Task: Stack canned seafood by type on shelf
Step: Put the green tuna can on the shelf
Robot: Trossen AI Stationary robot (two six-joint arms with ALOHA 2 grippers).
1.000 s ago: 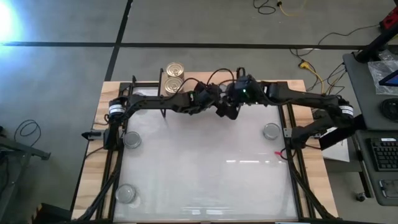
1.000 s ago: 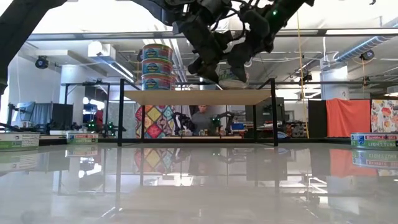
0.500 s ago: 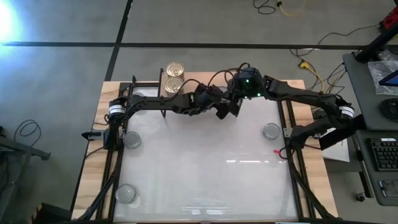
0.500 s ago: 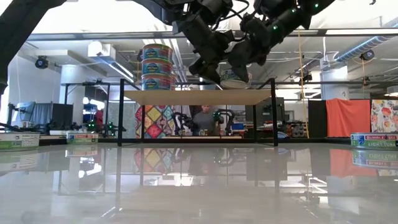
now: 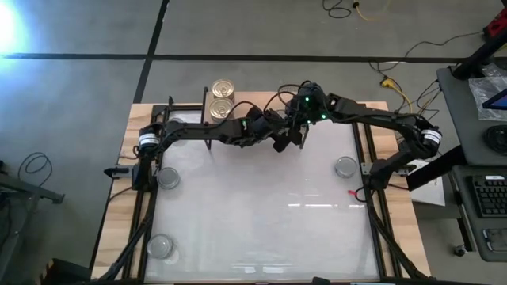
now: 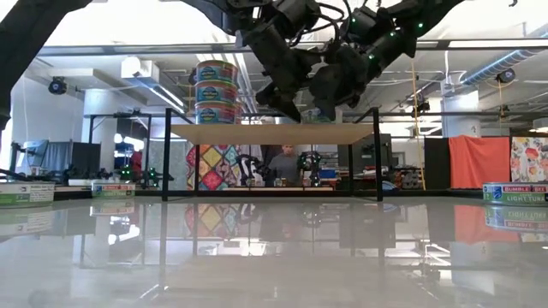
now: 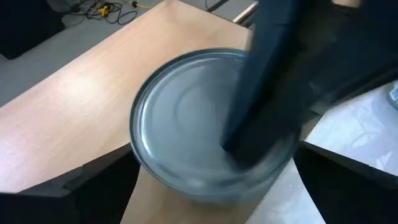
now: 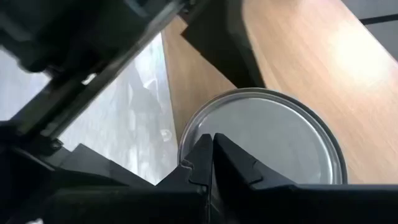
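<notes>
Sitting on the shelf (image 6: 265,133) w/ its silver lid up, a tin (image 7: 199,124) is flanked by the left gripper (image 5: 279,142), fingers spread wide either side, not touching it. Right gripper (image 5: 299,133) is hanging just above the tin, fingers pressed closed. Gold-lidded tins (image 6: 217,91) are standing stacked at the shelf's other end; silver tins (image 5: 168,177) are lying on the bench (image 5: 261,229)

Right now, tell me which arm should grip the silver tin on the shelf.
Left, probably: the open left gripper straddles the tin, while the right gripper is shut over its lid.
</notes>
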